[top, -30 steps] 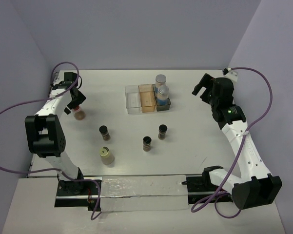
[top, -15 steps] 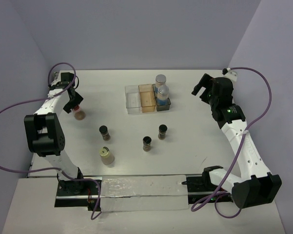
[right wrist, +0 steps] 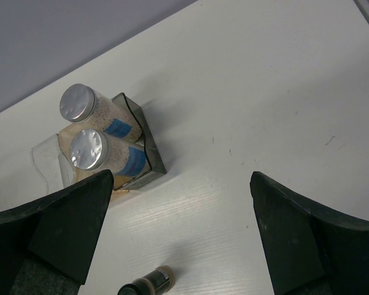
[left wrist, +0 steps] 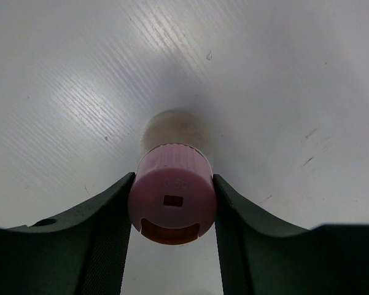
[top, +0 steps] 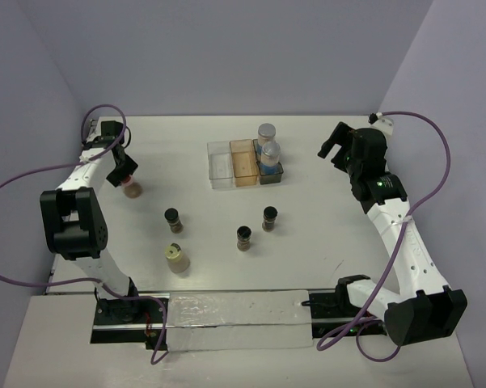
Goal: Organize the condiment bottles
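My left gripper [left wrist: 172,212] is shut on the pink-capped bottle [left wrist: 172,196], one finger pressed on each side of its cap. The bottle stands on the table at the far left [top: 131,187]. My right gripper [top: 335,147] is open and empty, above the table right of the tray. Two clear blue-labelled bottles [top: 266,132] [top: 268,152] stand in the grey tray compartment [top: 273,175]. They also show in the right wrist view [right wrist: 77,102] [right wrist: 88,149]. Three dark black-capped jars [top: 172,218] [top: 243,236] [top: 269,217] and a cream-capped bottle [top: 176,257] stand mid-table.
A clear compartment [top: 220,164] and an amber compartment [top: 243,162] sit left of the grey one. One dark jar [right wrist: 146,285] shows at the bottom of the right wrist view. A clear plastic strip [top: 234,319] lies along the near edge between the arm bases.
My left gripper has shifted slightly left and back around the pink-capped bottle, which has barely moved. The right arm has not moved.
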### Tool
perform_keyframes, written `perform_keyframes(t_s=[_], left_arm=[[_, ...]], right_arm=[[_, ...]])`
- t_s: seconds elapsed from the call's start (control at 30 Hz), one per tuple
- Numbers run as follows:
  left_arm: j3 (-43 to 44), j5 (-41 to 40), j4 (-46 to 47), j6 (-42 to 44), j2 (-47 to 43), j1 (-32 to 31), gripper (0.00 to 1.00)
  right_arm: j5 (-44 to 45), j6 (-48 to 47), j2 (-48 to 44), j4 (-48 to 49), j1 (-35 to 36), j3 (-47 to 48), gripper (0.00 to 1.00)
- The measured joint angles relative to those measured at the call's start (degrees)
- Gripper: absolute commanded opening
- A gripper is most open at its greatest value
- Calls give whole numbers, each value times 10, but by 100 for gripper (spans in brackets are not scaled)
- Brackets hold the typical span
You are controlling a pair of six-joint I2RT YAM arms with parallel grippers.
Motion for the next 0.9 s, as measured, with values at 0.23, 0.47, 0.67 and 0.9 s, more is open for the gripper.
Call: perform_keyframes(t_s=[0.23,0.47,0.67,0.9], left_arm=[[5,-5,-8,12,0,-7,10],[124,-21,-57,57,0,-107,10],[327,-31,-104,98,60,-220,10],[509,-24,-138,134,183,-311,10]], right_arm=[[-2,2,0,0,0,0,100],[-7,2,2,0,0,0,100],[-8,3,2,0,1,0,100],[-8,4,2,0,4,0,100]])
